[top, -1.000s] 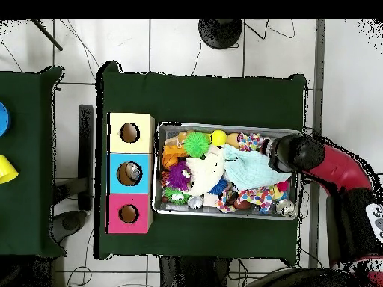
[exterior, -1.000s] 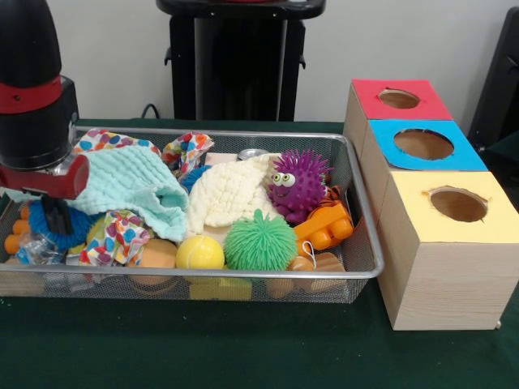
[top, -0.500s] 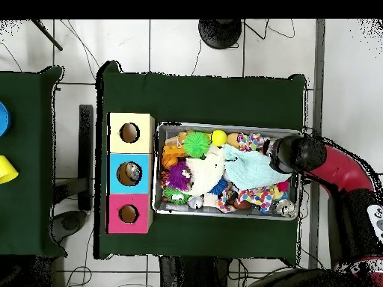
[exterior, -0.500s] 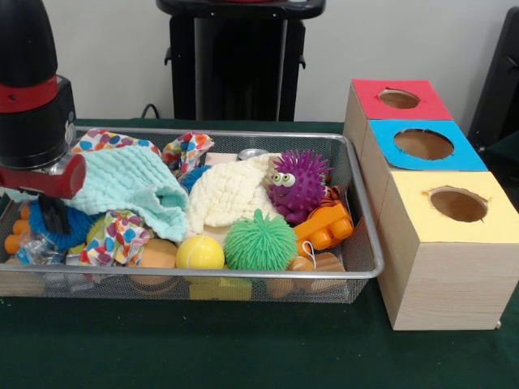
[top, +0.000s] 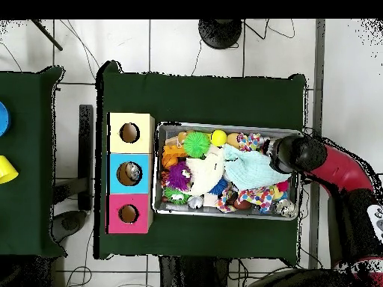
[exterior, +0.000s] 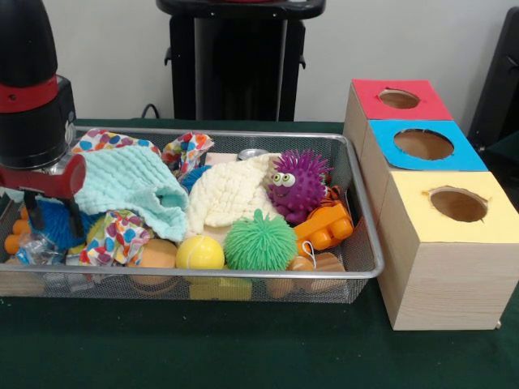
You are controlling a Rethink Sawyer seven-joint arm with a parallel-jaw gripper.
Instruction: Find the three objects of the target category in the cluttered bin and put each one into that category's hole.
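I see the claw [exterior: 51,212] at the bin's [exterior: 363,235] left end, fingers spread wide astride a blue spiky ball [exterior: 50,223]. The mint cloth [exterior: 130,182] lies just right of it, with the three boxes [exterior: 442,243] well off right on the desk [exterior: 243,348].

Hand [exterior: 50,217] fingers now spread apart

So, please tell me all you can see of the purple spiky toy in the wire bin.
The purple spiky toy is a round ball of soft-looking rubbery spikes, with two big white eyes and a smile, and it sits upright. It lies in the wire bin at the end nearest the three boxes. The cream cloth touches it on one side, and the orange plastic block lies just below it. Nothing holds it.
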